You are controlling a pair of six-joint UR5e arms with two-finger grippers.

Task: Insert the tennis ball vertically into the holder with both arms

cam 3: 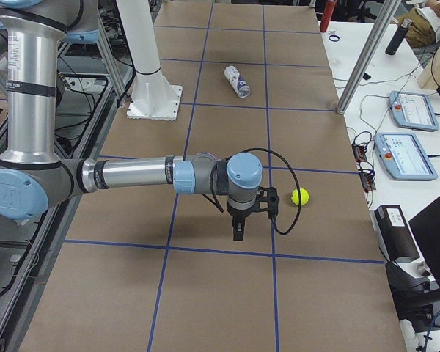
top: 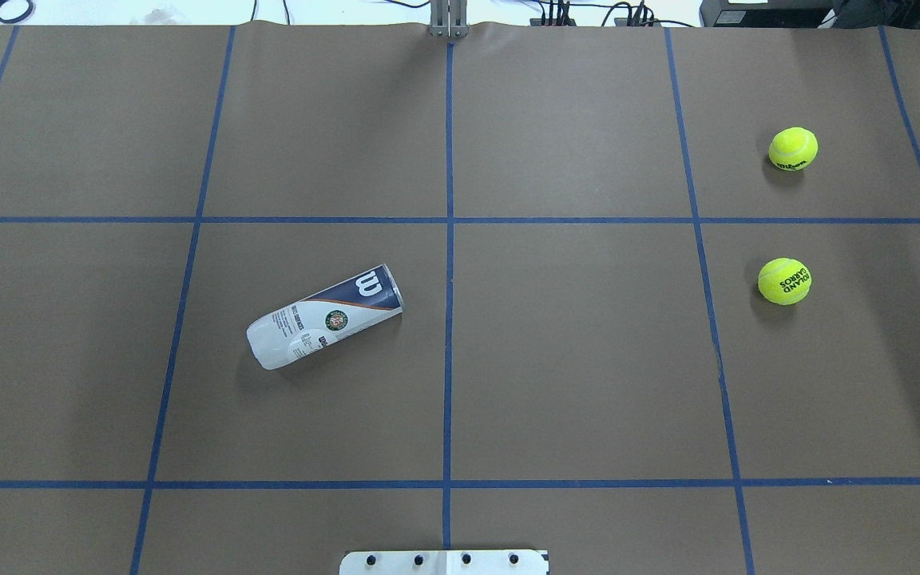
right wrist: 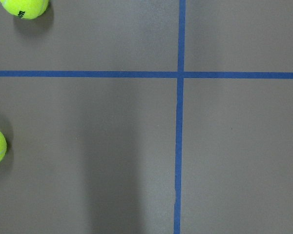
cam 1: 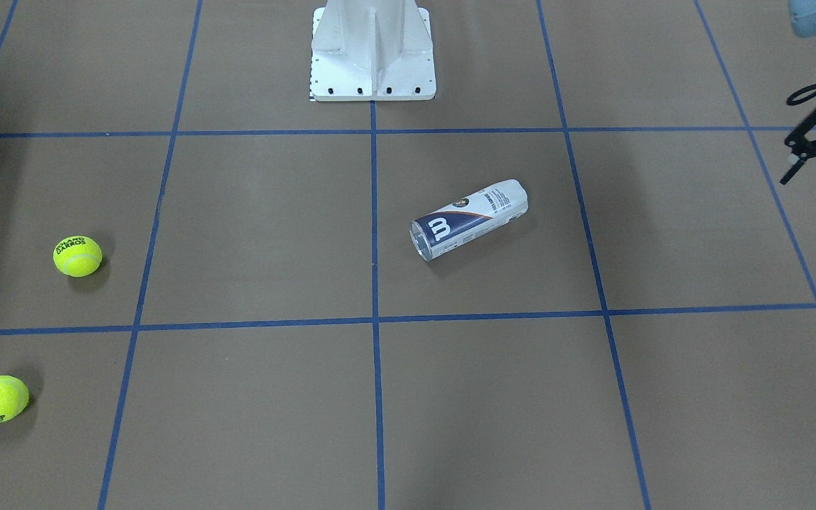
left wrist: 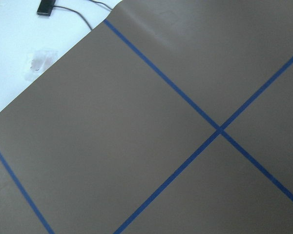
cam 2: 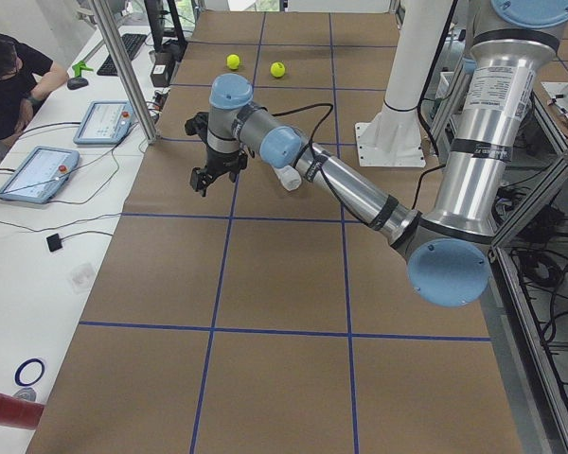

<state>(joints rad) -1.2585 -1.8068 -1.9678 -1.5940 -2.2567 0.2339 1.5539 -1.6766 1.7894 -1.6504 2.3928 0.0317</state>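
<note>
Your left claw [cam 2: 208, 175] hangs above the bench [top: 572, 359] towards its left end. Your right claw [cam 3: 255, 220] hangs over the right side, close to the near ball [top: 784, 281] and the far ball [top: 793, 148]. Both claws are open, and neither touches anything.

The holder [top: 324, 318] lies on its side in the left half, well apart from both balls. It is round and looks light, so expect it to roll if a finger nudges it. Its thin clear wall may also buckle under a hard squeeze. Either ball will likely scoot away if clipped. If the holder stands tilted, a ball could catch on its rim.

The bench is brown paper gridded with blue tape [top: 449, 359], with the white base [cam 1: 372, 49] at the robot's edge. A person [cam 2: 9, 85] sits at a side desk [cam 2: 38, 236] with tablets [cam 2: 36, 173].
</note>
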